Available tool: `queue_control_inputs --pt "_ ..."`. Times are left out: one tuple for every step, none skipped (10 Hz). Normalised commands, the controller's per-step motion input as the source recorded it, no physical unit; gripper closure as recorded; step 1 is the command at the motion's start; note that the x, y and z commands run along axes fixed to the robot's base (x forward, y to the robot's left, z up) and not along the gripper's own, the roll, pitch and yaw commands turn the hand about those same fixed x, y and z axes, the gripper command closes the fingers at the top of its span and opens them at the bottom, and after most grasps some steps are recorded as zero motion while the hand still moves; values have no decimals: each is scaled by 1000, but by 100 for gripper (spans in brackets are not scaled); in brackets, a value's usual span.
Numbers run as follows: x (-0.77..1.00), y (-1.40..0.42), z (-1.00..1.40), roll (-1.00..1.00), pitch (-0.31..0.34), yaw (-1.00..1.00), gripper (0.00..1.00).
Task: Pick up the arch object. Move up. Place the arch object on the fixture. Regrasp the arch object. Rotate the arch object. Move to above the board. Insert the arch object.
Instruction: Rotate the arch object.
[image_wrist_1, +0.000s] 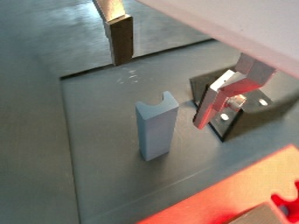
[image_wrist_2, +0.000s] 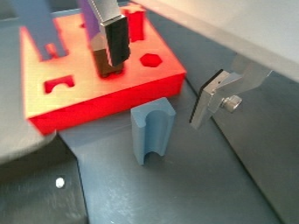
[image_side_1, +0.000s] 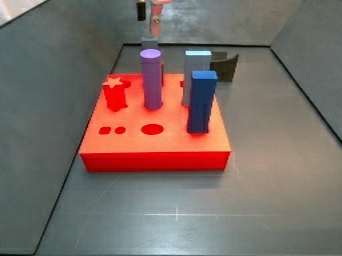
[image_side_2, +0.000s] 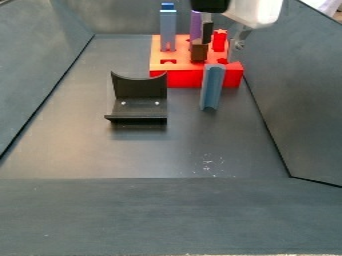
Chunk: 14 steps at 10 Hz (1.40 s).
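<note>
- I saw the two-finger silver gripper raised high above the floor, jaws apart, holding nothing.
- The pale grey-blue arch object stood upright on the floor near the red square board and the dark angular fixture.

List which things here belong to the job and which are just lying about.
Job:
arch block, upright on the floor beside the board
dark bracket
red board
end effector, empty, high beyond the board in a side view

Lying about:
purple round peg
blue square peg
red star piece
All three stand on the board.
</note>
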Motion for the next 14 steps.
queue_control_inputs --pt "32 -5 -33 -17 5 1000 0" --pt "33 -5 -31 -18 6 1000 0" --pt "33 -5 -30 -19 6 1000 0" --pt "34 -5 -29 -21 6 1000 0" --pt "34 -5 -28 -23 7 1000 0" --pt "34 -5 -28 -24 7 1000 0" --pt "34 -5 -28 -26 7 1000 0" --pt "35 -5 -27 -29 8 1000 0" --pt "35 -5 -27 -33 9 1000 0" --pt "35 -5 -27 -38 10 1000 0" --pt "35 -5 -26 -41 11 1000 0" --pt "35 -4 -26 -53 15 1000 0" --pt "35 -5 -26 -59 16 1000 0" --pt "35 -5 -26 -76 21 951 0"
